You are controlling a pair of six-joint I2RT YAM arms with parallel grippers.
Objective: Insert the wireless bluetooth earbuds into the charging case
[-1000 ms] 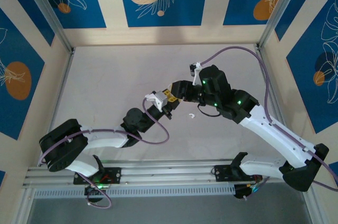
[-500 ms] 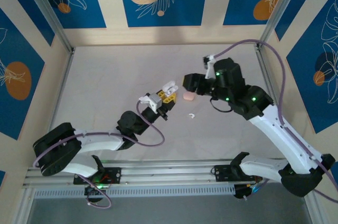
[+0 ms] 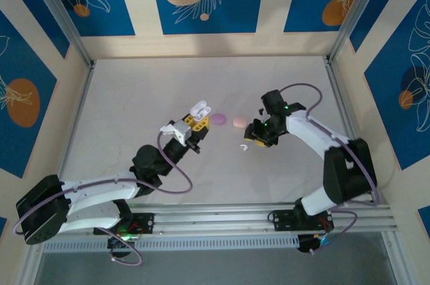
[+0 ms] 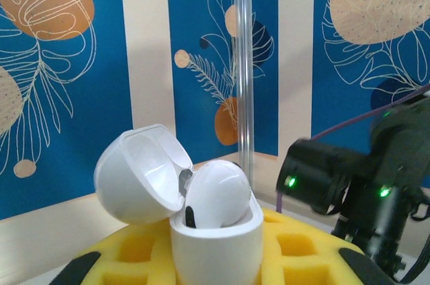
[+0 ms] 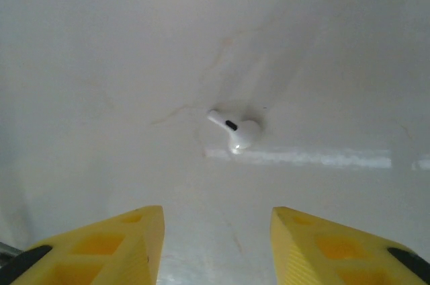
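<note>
My left gripper is shut on a white charging case, holding it upright above the table with its lid swung open. One white earbud sits in the case body, between the yellow pads. A second white earbud lies loose on the table. My right gripper hangs just above and beside it, pointing down. In the right wrist view that earbud lies ahead of the open gripper, with nothing between the yellow fingers.
A closed purple case and a closed pink case lie side by side on the table between the two grippers. The right arm is off to the right of the held case. Frame rails run along the near edge.
My right arm pulled away from the held case, swung out, then dropped low over the loose earbud. The left gripper carried the case slightly back and left.
</note>
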